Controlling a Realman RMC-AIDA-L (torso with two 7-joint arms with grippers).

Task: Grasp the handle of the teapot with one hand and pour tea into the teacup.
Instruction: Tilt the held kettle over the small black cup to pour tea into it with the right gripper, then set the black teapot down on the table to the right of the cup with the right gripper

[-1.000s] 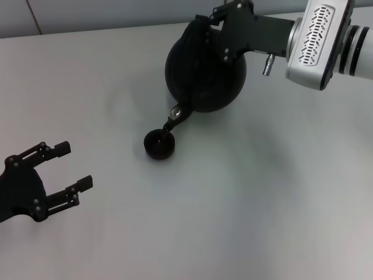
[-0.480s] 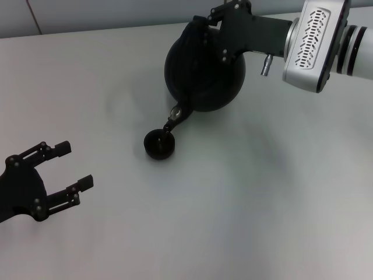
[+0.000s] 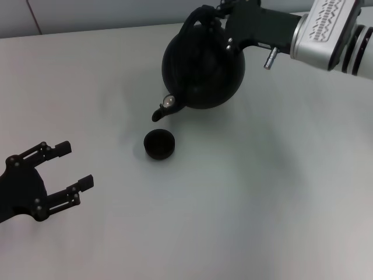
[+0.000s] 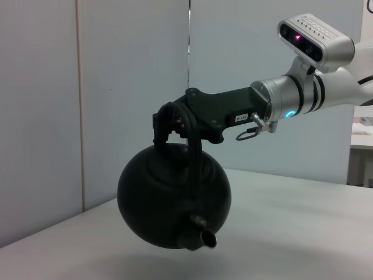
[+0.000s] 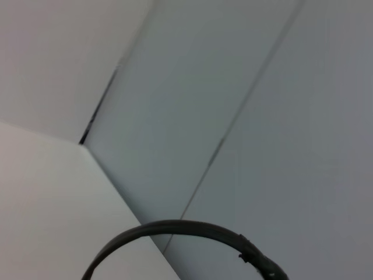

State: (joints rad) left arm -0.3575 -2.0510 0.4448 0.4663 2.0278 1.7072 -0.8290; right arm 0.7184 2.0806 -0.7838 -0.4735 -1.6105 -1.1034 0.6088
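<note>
The matte black teapot [image 3: 204, 67] hangs in the air from my right gripper [image 3: 211, 18], which is shut on the black arched handle [image 3: 198, 16] at its top. The spout [image 3: 162, 111] points toward the near left and ends a little behind and above the small black teacup [image 3: 159, 144], which stands on the table. The left wrist view shows the teapot [image 4: 173, 204] lifted off the table, hanging from the right gripper [image 4: 167, 123], with the spout [image 4: 202, 234] facing this camera. The right wrist view shows only an arc of the handle [image 5: 175, 228]. My left gripper [image 3: 65, 166] is open and empty at the near left.
The white table [image 3: 250, 198] stretches around the cup. A pale wall [image 4: 116, 87] stands behind the table's far edge. The right arm's silver-white wrist [image 3: 329, 32] reaches in from the far right.
The teapot has tipped back toward level and risen. Its spout has lifted off the teacup's rim and moved back. The left gripper has not moved.
</note>
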